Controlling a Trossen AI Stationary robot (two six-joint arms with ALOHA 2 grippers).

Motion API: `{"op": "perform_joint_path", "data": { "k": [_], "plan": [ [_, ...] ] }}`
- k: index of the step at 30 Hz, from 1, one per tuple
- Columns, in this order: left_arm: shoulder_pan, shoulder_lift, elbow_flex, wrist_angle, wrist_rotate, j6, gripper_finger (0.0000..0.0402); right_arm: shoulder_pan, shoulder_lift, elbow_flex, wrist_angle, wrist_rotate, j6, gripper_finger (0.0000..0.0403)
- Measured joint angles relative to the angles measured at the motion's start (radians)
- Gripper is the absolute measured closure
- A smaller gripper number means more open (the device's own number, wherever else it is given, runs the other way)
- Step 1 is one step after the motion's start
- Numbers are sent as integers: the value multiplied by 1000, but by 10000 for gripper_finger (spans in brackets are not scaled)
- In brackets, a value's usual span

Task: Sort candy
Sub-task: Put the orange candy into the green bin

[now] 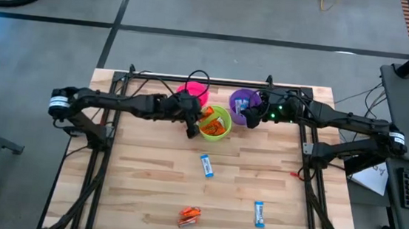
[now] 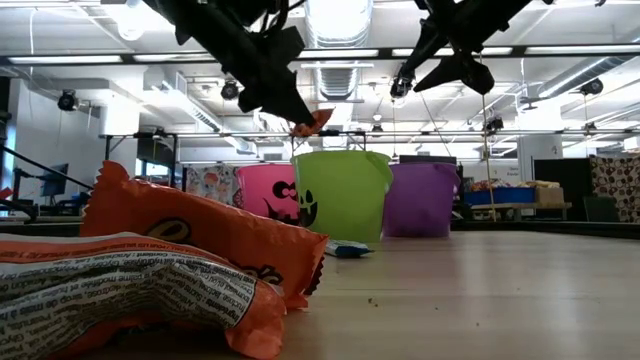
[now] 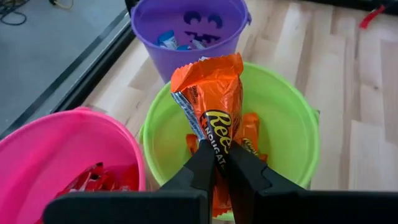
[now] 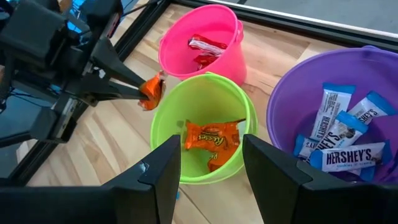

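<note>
— Right, where's the left gripper [image 3: 219,163]?
— Clamped on an orange candy [image 3: 211,106] over the green cup's [image 3: 292,124] near rim. Released there, it may bounce out.
— Right gripper [image 4: 211,163]?
— Fingers apart, holding nothing, by the purple cup [image 4: 298,81].

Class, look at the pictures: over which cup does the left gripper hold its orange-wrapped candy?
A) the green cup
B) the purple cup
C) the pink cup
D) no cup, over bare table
A: the left gripper is shut on the orange candy over the green cup, which already holds orange candies.
</note>
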Motion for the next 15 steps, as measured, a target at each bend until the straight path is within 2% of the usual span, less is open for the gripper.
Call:
{"op": "perform_joint_path", "data": {
  "k": [8,15],
  "plan": [
    [0,5,0,42,17,-4,388,0,1,0,0,1,0,239],
    [0,5,0,49,16,-10,329,0,1,0,0,1,10,239]
  ]
}}
